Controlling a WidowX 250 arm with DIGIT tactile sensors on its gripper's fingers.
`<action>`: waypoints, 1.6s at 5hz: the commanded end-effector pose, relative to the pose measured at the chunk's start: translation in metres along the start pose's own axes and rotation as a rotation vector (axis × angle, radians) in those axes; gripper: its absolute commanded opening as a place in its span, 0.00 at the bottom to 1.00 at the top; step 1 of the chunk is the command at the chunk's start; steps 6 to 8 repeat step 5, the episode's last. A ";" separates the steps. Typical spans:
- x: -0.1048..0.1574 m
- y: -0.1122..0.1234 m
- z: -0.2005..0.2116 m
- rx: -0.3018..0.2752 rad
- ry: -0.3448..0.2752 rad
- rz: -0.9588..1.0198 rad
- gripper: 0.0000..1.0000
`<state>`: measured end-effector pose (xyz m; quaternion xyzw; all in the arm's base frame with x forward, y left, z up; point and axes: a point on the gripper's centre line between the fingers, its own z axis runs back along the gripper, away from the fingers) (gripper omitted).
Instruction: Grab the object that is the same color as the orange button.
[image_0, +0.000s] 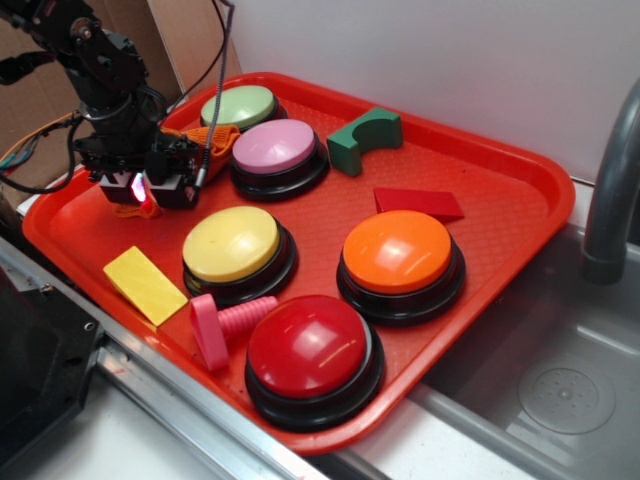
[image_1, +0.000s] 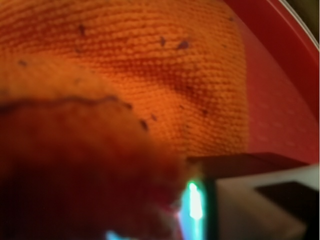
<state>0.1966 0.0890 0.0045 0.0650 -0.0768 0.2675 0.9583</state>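
The end effector (image_0: 150, 190) is low on the orange knitted cloth (image_0: 212, 140), which lies at the tray's (image_0: 500, 250) back-left, beside the green button (image_0: 238, 106). The end effector is still closing, not yet pressed together; the wrist view shows cloth bunched against it, so the grasp seems begun and lifting is left.

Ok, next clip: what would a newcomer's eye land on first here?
Probably the five big dome buttons on the red tray: red nearest, orange to its right, yellow mid-left, pink and green at the back. Then the black arm at the tray's back-left, its gripper down on the orange cloth, which fills the wrist view.
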 end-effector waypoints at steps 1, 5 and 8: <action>0.006 0.002 0.043 0.000 0.041 -0.079 0.00; -0.034 -0.079 0.151 -0.256 0.003 -0.528 0.00; -0.034 -0.079 0.151 -0.256 0.003 -0.528 0.00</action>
